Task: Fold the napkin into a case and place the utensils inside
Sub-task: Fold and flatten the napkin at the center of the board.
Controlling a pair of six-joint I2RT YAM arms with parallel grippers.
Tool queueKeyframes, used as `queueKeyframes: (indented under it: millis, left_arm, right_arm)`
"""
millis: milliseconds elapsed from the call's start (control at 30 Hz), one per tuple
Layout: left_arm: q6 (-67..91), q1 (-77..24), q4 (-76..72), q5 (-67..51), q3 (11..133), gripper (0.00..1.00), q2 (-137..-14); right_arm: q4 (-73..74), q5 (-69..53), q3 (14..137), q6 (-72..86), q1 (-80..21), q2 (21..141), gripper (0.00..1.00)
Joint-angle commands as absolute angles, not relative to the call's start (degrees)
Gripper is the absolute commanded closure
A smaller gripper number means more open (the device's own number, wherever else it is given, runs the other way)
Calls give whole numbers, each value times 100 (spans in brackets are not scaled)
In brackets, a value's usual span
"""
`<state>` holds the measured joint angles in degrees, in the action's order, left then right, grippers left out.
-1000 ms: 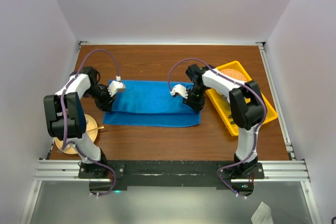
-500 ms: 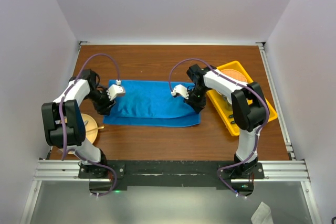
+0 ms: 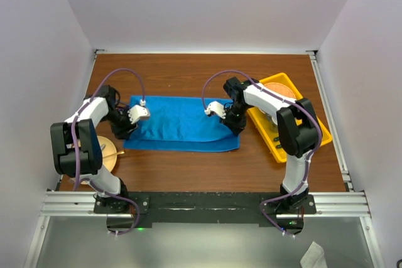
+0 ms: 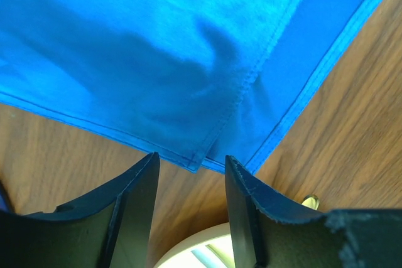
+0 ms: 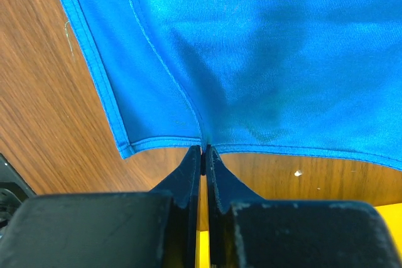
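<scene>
On the tabletop (image 3: 188, 73), mid-fold, the right end effector (image 5: 204, 149) pinches the napkin (image 3: 182, 123) at its hem, while the left end effector (image 4: 191, 158), spread, probably needs to close on the corner next.

Napkin (image 3: 182, 123) plain bright blue, table (image 3: 188, 73) brown wood grain, tray (image 3: 262, 127) yellow

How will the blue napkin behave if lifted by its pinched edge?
Likely floppy: the napkin puckers toward the right gripper pinching its hem. Probably light: its thin layers lie flat on the table. Its sheen suggests it may slip from a shallow pinch.
</scene>
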<state>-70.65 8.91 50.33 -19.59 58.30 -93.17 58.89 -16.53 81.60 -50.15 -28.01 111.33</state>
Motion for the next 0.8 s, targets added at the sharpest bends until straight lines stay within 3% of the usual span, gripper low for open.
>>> queueKeyframes:
  millis: [0, 533, 633, 767]
  left_arm:
    - [-7462, 870, 4948, -1846, 5748, 51, -9158]
    - [-7840, 756, 4913, -1776, 5581, 53, -9193]
    - [-7884, 747, 4834, -1688, 5528, 58, -9211]
    - [-7884, 747, 4764, -1626, 5511, 73, -9193]
  right_arm:
    - [5950, -1863, 8183, -4983, -2813, 10872, 100]
    - [6029, -1881, 8244, -4931, -2804, 10872, 100]
    - [6029, -1881, 8244, -4913, -2804, 10881, 100]
    - [6047, -1890, 8253, -4922, -2804, 10872, 100]
